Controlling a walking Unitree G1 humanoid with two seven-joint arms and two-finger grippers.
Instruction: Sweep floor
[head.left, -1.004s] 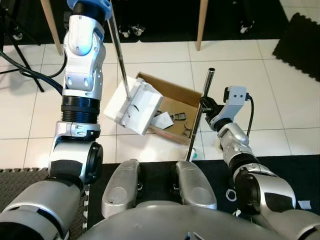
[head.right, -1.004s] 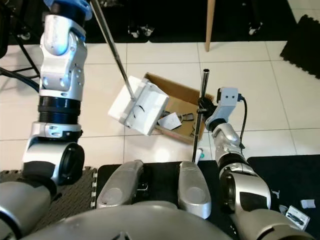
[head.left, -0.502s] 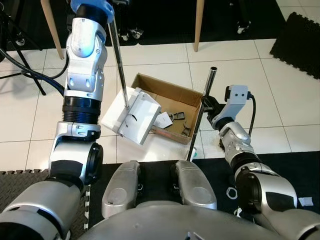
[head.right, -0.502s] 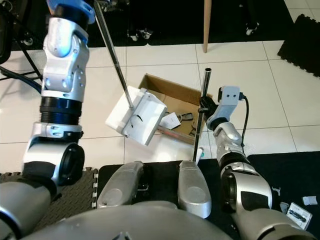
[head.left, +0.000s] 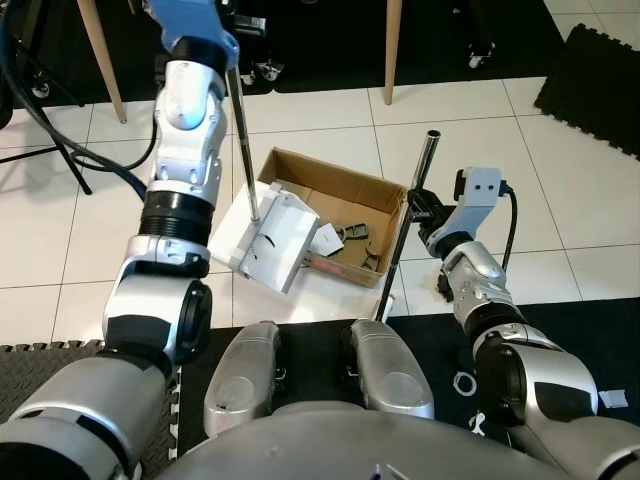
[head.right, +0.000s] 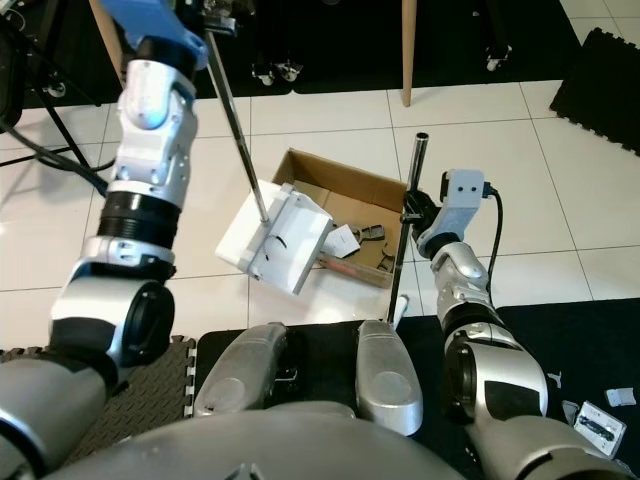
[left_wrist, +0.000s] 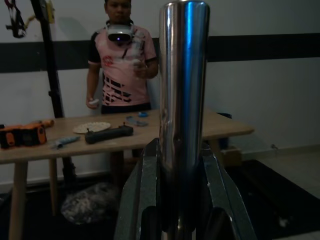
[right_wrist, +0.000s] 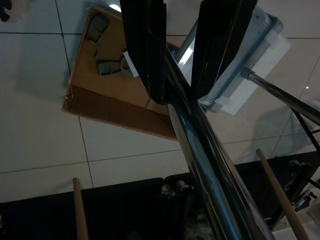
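**Both grippers clamped on tool poles, dustpan tipped at box**

- Left gripper (left_wrist: 180, 200): raised high on the robot's left, fingers (left_wrist: 142, 195) closed on the shiny metal dustpan handle (head.left: 241, 130). The handle runs down to the white dustpan (head.left: 268, 238).
- Dustpan is tilted, its open side against the near-left edge of the cardboard box (head.left: 345, 190), over the white tile floor (head.left: 560, 200).
- The box lies open on the tiles just ahead of the robot's knees (head.left: 320, 385). Inside are a few dark scraps and a white paper piece (head.left: 325, 238).
- Right gripper (head.left: 415, 205): fingers (right_wrist: 145, 50) closed around the broom pole (head.left: 405, 235), near its upper end. The pole stands almost upright just beside the right edge of the box; its lower end meets the floor at the black mat (head.left: 590, 330).
- Left wrist view: a person (left_wrist: 122, 65) wearing a headset stands behind a wooden table (left_wrist: 125, 132) with tools on it.
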